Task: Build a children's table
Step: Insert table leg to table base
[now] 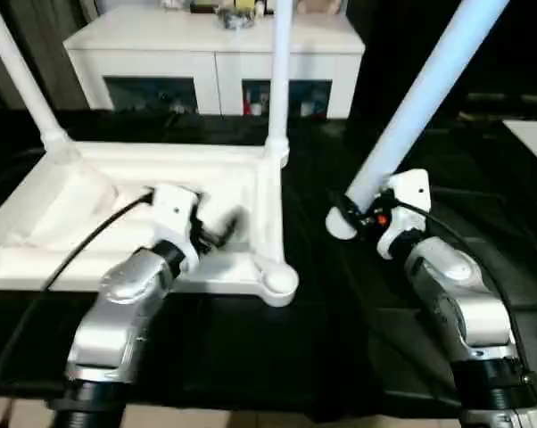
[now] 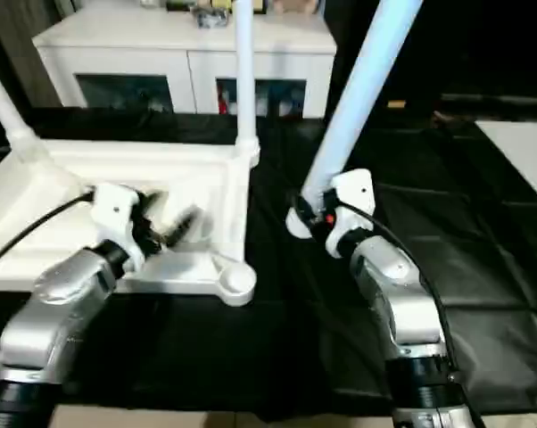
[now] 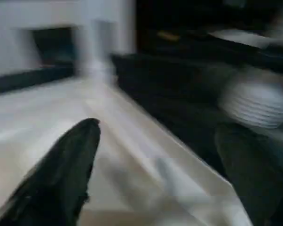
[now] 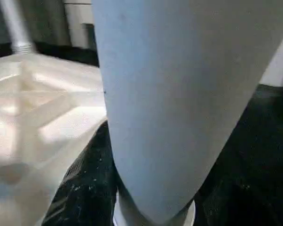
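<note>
Two legs already stand upright in the far sockets of the upturned table top (image 1: 90, 178), which lies at ten o'clock on a black cloth (image 1: 340, 312) covering the work surface. One empty corner socket (image 1: 278, 281) faces the robot near centre. Behind, at twelve o'clock, a white cabinet (image 1: 215, 53) with dark glass doors holds small clutter on top. A flat white board (image 1: 534, 138) shows at three o'clock. The left gripper (image 1: 217, 227) hovers over the top's near rim, fingers (image 3: 61, 174) spread apart. The right gripper (image 1: 362, 214) pinches a third leg (image 1: 420, 98) near its thick end, tilted toward one o'clock.
</note>
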### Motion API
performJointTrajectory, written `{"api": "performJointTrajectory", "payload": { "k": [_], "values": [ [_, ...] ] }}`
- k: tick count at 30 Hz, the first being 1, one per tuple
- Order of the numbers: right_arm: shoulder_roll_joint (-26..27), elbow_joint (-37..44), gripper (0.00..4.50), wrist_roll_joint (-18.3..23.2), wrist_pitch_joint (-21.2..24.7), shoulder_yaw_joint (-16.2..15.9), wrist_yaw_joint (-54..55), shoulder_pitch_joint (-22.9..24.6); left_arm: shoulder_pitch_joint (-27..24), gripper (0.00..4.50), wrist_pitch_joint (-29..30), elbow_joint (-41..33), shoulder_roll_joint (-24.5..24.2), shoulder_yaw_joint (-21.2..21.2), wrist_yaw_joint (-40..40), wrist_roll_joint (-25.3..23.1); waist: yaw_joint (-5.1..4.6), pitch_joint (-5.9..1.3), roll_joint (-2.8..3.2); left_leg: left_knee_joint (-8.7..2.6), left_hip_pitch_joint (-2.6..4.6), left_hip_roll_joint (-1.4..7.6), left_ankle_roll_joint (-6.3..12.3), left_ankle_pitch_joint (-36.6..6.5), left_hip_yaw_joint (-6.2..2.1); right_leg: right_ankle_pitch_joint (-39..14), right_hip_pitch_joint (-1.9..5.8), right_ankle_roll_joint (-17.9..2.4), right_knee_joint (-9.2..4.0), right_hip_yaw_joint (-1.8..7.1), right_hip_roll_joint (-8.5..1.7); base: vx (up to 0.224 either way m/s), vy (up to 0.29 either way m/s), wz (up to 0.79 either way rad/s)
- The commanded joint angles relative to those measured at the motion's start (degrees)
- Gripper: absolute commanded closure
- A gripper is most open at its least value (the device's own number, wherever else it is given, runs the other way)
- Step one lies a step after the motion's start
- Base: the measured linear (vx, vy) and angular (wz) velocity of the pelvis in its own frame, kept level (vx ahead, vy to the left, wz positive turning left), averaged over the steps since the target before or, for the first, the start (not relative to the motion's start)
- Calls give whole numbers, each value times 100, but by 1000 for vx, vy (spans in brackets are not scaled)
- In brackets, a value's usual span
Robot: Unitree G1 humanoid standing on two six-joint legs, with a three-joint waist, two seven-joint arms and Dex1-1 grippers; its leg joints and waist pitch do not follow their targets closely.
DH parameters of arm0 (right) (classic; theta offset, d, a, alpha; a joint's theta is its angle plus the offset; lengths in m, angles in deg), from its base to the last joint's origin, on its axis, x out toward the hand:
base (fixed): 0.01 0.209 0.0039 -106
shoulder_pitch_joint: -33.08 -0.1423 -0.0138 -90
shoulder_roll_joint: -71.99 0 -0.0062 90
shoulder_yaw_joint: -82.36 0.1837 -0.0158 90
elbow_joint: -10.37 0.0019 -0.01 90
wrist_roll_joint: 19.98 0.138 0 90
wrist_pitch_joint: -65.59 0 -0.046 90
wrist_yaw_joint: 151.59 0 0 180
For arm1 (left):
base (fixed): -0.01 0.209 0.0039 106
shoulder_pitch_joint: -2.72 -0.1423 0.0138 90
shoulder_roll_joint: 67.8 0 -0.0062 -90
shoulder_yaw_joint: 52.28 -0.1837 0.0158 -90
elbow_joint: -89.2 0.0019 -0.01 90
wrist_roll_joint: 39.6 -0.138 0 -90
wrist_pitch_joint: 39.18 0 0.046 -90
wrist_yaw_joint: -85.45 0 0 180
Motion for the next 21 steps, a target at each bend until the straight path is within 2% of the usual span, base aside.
{"api": "performJointTrajectory", "payload": {
  "k": [1,2,3,4,5,6,7,8,9,10,11,12,13,14,15,16,18,21],
  "values": [
    [-115,137,266,191,101,80,-179,-46,125,6,-210,328,-181,-253,548,-125,-33,-314,80,-475,76,423,209,-293,2,496,373,-1432,-388,268,-444,0,0,0],
    [-208,109,266,355,170,149,-404,-79,394,6,-494,890,-338,-461,999,-338,-27,-283,109,-502,92,427,208,-614,15,116,364,-1437,-438,283,-459,-55,24,8],
    [-289,107,266,448,207,161,-589,-92,599,6,-549,1259,-440,-607,1401,-385,-23,-260,103,-523,130,423,200,-914,67,-311,342,-1396,-504,290,-454,-70,16,18],
    [-324,109,266,474,220,155,-668,-99,687,6,-540,1397,-484,-669,1581,-375,-27,-234,93,-561,209,436,83,-1420,139,-1130,296,-1304,-559,319,-489,-70,16,18],
    [-383,126,266,543,262,139,-825,-97,849,6,-679,1697,-557,-821,1808,-513,-19,-224,109,-603,147,465,24,-1386,150,-1344,352,-1238,-557,311,-542,-64,16,12],
    [-432,138,266,582,287,122,-949,-98,989,6,-769,1946,-628,-943,1987,-590,-21,-195,147,-620,166,469,5,-1504,160,-1592,312,-1168,-601,312,-541,-51,22,3],
    [-503,146,266,616,325,82,-1101,-95,1183,6,-883,2285,-658,-1047,2067,-725,-37,-192,139,-629,215,462,-18,-1723,167,-2005,288,-1025,-643,316,-550,-51,22,3],
    [-568,150,266,630,358,38,-1229,-91,1352,6,-1007,2586,-668,-1127,2116,-851,-39,-195,143,-634,220,462,-35,-1732,169,-2063,291,-984,-649,321,-557,0,0,0],
    [-569,150,266,630,358,37,-1231,-91,1354,23,-1009,2590,-668,-1128,2116,-853,-40,-200,151,-639,206,459,-20,-1673,162,-2052,308,-960,-662,324,-568,0,0,0],
    [-675,127,266,608,359,-57,-1407,-90,1627,34,-1193,3070,-696,-1248,2159,-981,-45,-234,161,-646,137,494,-31,-1305,144,-1534,367,-1043,-611,319,-595,0,0,0],
    [-675,127,266,608,359,-57,-1407,-90,1627,34,-1193,3070,-696,-1248,2159,-981,-44,-241,173,-643,134,488,-7,-1280,145,-1475,367,-1054,-611,310,-585,0,0,0],
    [-753,130,266,639,359,-120,-1544,-78,1813,42,-1330,3431,-702,-1295,2274,-1025,-59,-259,147,-624,132,471,23,-1227,163,-1345,369,-1100,-611,310,-585,0,0,0],
    [-753,130,266,639,359,-120,-1544,-78,1813,42,-1330,3431,-702,-1295,2274,-1025,-56,-287,153,-609,111,479,50,-1012,165,-1065,399,-1187,-576,312,-608,0,0,0],
    [-821,141,266,680,371,-169,-1673,-62,1960,45,-1477,3716,-744,-1379,2460,-1096,-59,-293,153,-605,93,491,69,-892,163,-884,408,-1240,-558,308,-614,0,0,0],
    [-889,150,266,700,369,-215,-1811,-48,2091,63,-1560,3969,-778,-1441,2652,-1154,-68,-288,123,-601,71,478,125,-794,163,-782,416,-1261,-567,300,-603,0,0,0],
    [-926,151,266,711,371,-233,-1902,-44,2182,77,-1636,4157,-792,-1479,2795,-1187,-70,-319,138,-569,73,473,218,-568,174,-450,429,-1348,-533,296,-610,0,0,0],
    [-972,144,266,718,361,-265,-2035,-43,2279,87,-1711,4317,-892,-1561,3054,-1255,-97,-335,141,-558,35,489,298,-343,166,-9,446,-1470,-473,273,-611,0,0,0],
    [-996,127,266,719,354,-282,-2101,-61,2372,112,-1811,4505,-962,-1575,3278,-1266,-97,-355,156,-529,61,498,437,-182,189,364,438,-1652,-457,269,-622,0,0,0]
  ]
}}
